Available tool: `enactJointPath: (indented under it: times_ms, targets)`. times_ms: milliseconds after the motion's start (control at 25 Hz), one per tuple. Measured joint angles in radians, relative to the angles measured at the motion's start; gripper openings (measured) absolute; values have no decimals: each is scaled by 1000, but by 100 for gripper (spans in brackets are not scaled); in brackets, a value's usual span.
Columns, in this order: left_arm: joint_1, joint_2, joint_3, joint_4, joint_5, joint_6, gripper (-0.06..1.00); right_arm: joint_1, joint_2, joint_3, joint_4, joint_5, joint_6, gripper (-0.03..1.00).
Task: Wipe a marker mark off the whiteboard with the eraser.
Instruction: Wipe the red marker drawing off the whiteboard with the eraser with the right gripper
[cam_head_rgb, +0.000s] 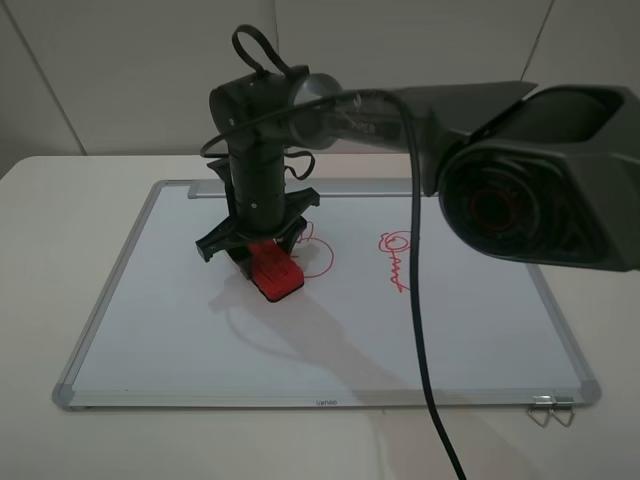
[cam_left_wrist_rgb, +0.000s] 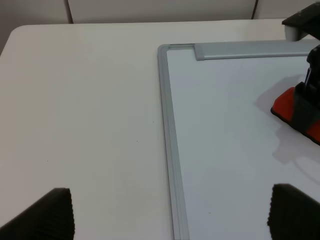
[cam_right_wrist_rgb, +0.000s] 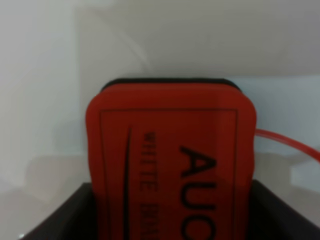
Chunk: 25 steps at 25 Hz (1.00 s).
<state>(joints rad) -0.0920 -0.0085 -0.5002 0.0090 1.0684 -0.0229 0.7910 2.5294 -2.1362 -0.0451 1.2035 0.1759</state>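
Right claw (cam_head_rgb: 262, 252) vertical, clamps eraser (cam_head_rgb: 278, 276) (on whiteboard (cam_head_rgb: 180, 320)).

The whiteboard (cam_head_rgb: 180, 335), white with a silver-grey frame, is lying flat on the desk, its grey tray strip running along the long edge nearest the desk's far edge. The eraser (cam_head_rgb: 276, 271), a red block with rounded corners and black lettering on top, is resting felt-side down near the board's middle, gripped by the right end effector (cam_head_rgb: 268, 255). The marker mark (cam_head_rgb: 318, 256), a rounded red outline, is showing partly from behind the eraser, on the side toward the desk's right edge.
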Motion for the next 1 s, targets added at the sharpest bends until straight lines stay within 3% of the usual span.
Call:
enactJointPath:
  times_ms: [560, 1000]
  targets:
    - [0, 0, 0, 0, 0, 0, 77, -20, 17, -15, 16, 11, 0, 50]
    - [0, 0, 0, 0, 0, 0, 77, -151, 20, -21, -10, 10, 0, 50]
